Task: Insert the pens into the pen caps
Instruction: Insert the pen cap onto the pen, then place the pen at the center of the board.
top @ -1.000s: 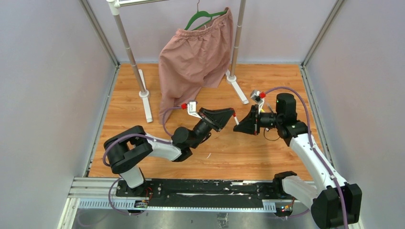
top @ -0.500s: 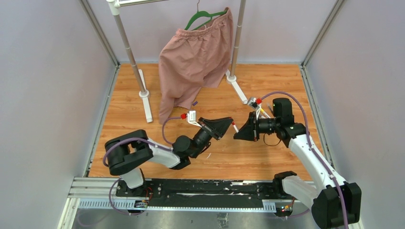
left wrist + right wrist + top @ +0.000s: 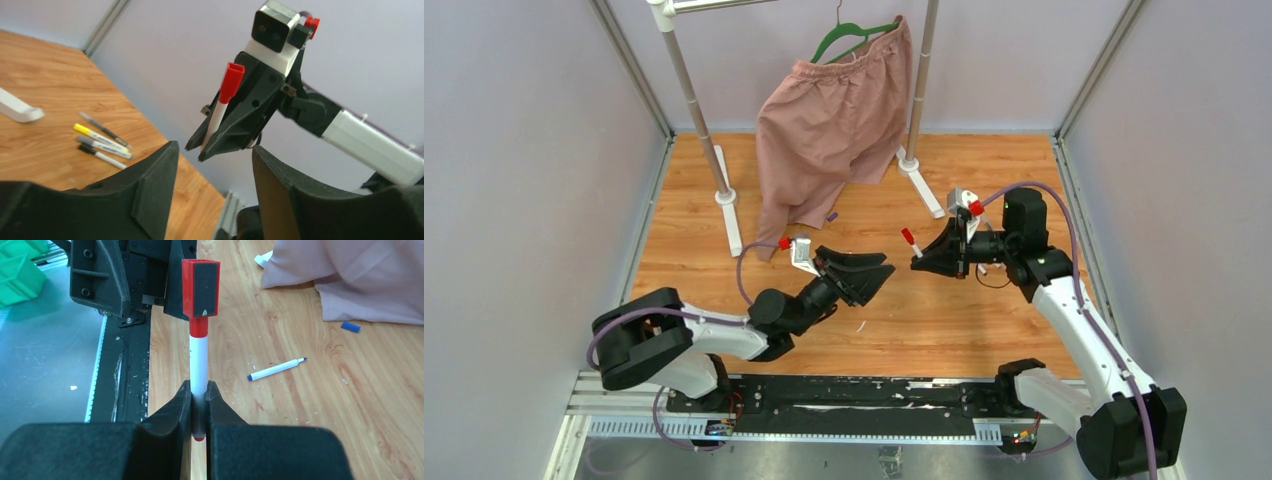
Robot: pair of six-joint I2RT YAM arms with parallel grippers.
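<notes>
Right gripper [image 3: 199, 390] clenches a red-capped pen [image 3: 198, 355]; left gripper [image 3: 214, 147] stands released. The left wrist view shows loose pens [image 3: 102, 145] on the table [image 3: 40, 75], toward its right edge.

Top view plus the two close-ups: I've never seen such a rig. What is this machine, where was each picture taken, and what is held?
These are two robot arms bolted at the near edge of a wooden table. The wide picture comes from a fixed camera above and behind them; the other two from a camera on each wrist. The right pincer is shut on a white pen with a red cap. The left pincer is open and empty, facing it. On the table lie a blue-tipped pen, a loose blue cap and, elsewhere, a few more pens. Pink shorts hang on a rack behind.
</notes>
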